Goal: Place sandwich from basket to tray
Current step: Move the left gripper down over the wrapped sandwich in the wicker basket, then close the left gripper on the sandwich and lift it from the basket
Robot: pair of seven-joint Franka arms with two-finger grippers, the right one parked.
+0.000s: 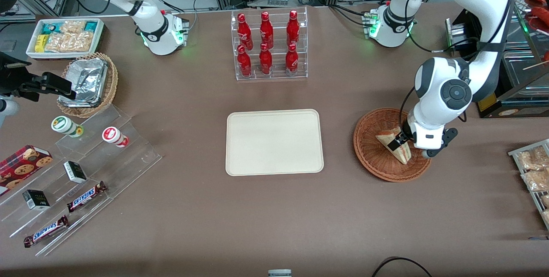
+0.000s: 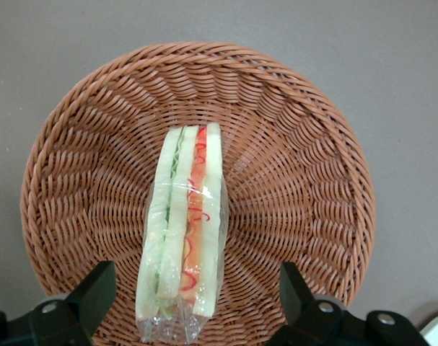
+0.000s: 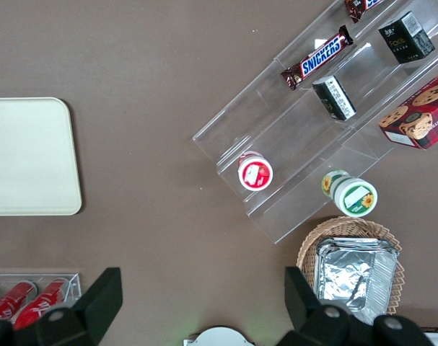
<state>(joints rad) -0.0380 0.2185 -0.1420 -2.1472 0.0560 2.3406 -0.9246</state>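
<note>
The sandwich (image 1: 395, 142) (image 2: 184, 231), a plastic-wrapped wedge showing green and red filling along its edge, lies in the reddish-brown wicker basket (image 1: 372, 157) (image 2: 298, 180) toward the working arm's end of the table. My gripper (image 1: 397, 139) (image 2: 197, 295) hangs low over the basket, open, with one dark finger on each side of the sandwich and a gap between each finger and the wrap. The cream tray (image 1: 274, 142) (image 3: 27, 156) lies flat in the middle of the table with nothing on it.
A clear rack of red bottles (image 1: 269, 45) stands farther from the front camera than the tray. Toward the parked arm's end sit a lighter wicker basket with foil packets (image 1: 88, 83), acrylic steps with snacks (image 1: 73, 174) and a white box of packets (image 1: 65, 37). A wire rack of snack bags (image 1: 532, 174) lies beside the basket.
</note>
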